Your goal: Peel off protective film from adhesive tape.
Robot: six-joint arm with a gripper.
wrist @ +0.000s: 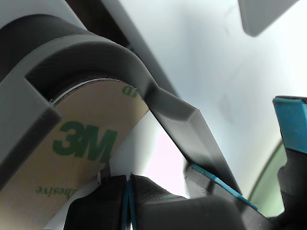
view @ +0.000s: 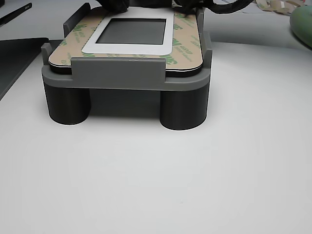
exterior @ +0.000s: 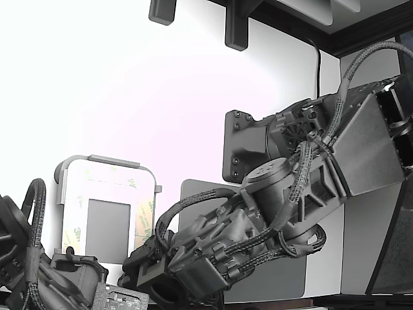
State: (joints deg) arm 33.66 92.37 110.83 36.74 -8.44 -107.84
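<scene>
Protective film [view: 181, 43]: tan liner with green 3M logos, lying flat around the white plate [view: 127, 49].
Plate: seated in a grey holder [view: 122, 73] on round legs.
Gripper [wrist: 129, 184]: blue-edged fingertips pressed together right at the liner's corner; whether they pinch it, I cannot tell.
Arm [exterior: 258, 219]: bent low over the holder's near edge.

The arm [exterior: 303, 168] reaches from the exterior view's right edge down to its lower left, cables looped along it, its gripper [exterior: 145, 274] low in the frame, jaws hidden behind the wrist housing.
</scene>
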